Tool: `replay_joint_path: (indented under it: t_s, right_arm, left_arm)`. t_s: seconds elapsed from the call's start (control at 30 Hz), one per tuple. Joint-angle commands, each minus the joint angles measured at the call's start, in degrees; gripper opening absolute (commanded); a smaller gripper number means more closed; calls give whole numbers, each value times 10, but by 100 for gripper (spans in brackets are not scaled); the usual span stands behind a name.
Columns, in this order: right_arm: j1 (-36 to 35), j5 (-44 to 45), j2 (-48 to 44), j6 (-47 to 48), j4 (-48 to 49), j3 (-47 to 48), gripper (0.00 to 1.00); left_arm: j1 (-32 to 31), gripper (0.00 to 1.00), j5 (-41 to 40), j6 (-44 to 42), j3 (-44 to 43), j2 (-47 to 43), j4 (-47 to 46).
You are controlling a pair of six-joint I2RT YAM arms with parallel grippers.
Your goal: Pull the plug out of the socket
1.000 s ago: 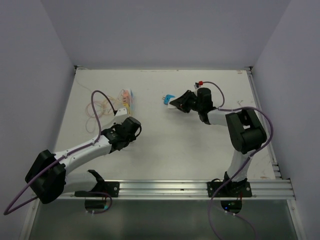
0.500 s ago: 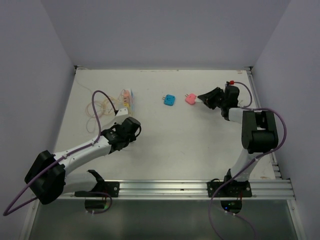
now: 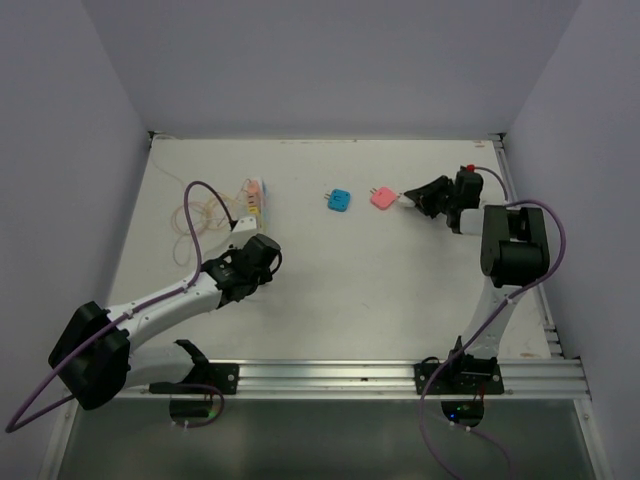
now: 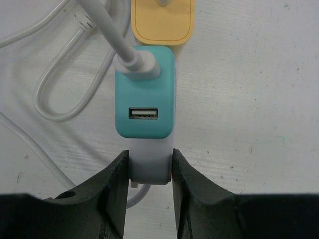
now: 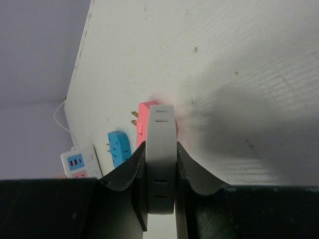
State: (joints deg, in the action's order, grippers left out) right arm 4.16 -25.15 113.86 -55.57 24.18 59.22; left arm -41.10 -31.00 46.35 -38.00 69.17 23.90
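Socket (image 4: pixel 148 174) end clamped in L gripper (image 4: pixel 148 160); R gripper (image 5: pixel 161 149) pinching white plug (image 5: pixel 143 119).

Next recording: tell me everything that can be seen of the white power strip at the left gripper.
The power strip is a long white plastic-looking bar lying flat on the table, at the far left. Its rounded near end is clamped between the black fingers of the left gripper. Plugged on top are a teal adapter with a USB port, a white cable running from its far end, and beyond it a yellow adapter. Loops of white cord lie beside it.
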Motion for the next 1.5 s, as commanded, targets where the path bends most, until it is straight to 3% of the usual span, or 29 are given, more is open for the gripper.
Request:
replay_joint_path:
  t_s: [0.0,0.13,0.33,0.5,0.53,0.67,0.87,1.03,1.17,1.3,1.47]
  right_arm:
    - [8,-9,14,-3,16,16,8]
    - [11,-10,24,2,5,13,18]
    - [12,0,13,19,-23,4,42]
    - [13,31,-26,52,-93,-9,71]
    - [13,38,-35,60,-114,-8,81]
    - [13,102,-80,107,-240,-8,99]
    - [13,189,-178,129,-345,-37,99]
    - [12,215,-266,135,-373,-86,99]
    - [13,159,-324,151,-333,-130,99]
    - [8,41,-372,140,-260,-181,99]
    - [-18,-12,-419,122,-212,-226,99]
  left_arm:
    - [1,0,16,-7,7,-9,-20]
    - [1,0,17,-8,6,-8,-20]
    - [0,0,19,-9,5,-11,-18]
    - [1,0,25,-8,3,-11,-19]
    - [1,0,25,-8,3,-11,-19]
    - [1,0,32,-7,2,-13,-21]
    - [0,0,38,-6,0,-13,-24]
    - [1,0,41,-7,-6,-13,-23]
    - [1,0,48,-7,-9,-16,-25]
    - [0,0,60,-7,-11,-17,-36]
    - [1,0,81,-7,-18,-23,-44]
